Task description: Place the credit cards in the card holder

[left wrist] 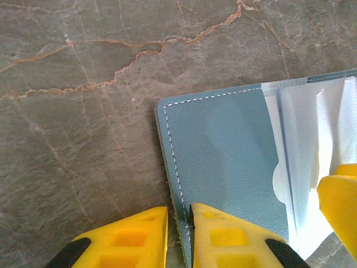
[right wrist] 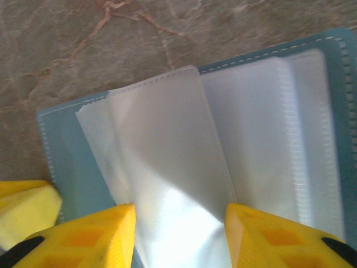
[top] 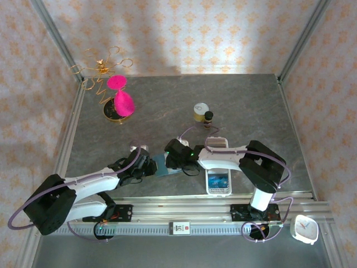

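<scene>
readable text: none really, everything's too small or blurry
rail sticker [top: 179, 228]: white with a red bit, print is just a smudge
clock [top: 304, 229]: white face, dark hands, can't make out any numerals
jar lid [top: 201, 107]: some dark mark on top, can't read it
tray [top: 217, 191]: blue printed thing inside, nothing legible

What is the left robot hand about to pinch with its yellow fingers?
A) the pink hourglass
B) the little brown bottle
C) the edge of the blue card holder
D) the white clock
C: in the left wrist view the left gripper is closing on the stitched edge of the card holder, one yellow finger on each side of it.
</scene>
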Action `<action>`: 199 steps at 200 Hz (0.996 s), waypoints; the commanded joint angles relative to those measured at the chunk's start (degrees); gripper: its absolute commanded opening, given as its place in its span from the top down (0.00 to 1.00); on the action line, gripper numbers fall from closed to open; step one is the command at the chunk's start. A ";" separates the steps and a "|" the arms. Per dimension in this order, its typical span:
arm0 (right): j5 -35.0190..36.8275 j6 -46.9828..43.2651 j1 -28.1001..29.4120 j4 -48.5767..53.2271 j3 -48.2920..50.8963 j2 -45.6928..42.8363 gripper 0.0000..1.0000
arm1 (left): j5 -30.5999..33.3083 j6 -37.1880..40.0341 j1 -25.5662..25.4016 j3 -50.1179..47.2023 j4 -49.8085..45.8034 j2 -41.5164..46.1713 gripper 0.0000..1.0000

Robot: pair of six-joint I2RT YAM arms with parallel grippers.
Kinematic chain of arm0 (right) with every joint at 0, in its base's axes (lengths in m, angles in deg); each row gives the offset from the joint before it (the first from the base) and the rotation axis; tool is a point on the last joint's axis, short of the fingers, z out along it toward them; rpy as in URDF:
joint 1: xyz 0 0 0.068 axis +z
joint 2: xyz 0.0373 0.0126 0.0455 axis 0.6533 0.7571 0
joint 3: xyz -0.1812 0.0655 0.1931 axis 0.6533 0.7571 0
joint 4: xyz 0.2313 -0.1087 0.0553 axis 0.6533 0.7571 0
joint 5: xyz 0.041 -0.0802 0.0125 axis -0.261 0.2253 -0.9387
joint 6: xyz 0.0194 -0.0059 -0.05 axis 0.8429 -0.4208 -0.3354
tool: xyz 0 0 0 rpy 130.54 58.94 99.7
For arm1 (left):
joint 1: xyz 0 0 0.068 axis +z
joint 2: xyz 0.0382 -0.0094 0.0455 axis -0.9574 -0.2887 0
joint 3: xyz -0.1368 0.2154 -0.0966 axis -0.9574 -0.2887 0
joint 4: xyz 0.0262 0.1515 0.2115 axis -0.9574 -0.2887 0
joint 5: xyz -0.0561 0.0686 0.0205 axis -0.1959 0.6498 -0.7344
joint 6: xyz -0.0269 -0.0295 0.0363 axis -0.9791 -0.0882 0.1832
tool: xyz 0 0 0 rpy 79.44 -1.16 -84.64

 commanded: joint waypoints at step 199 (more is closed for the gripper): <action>-10.00 9.93 0.50 -32.82 8.24 -8.73 0.54 | 0.09 0.18 0.37 -4.11 5.44 -3.30 0.94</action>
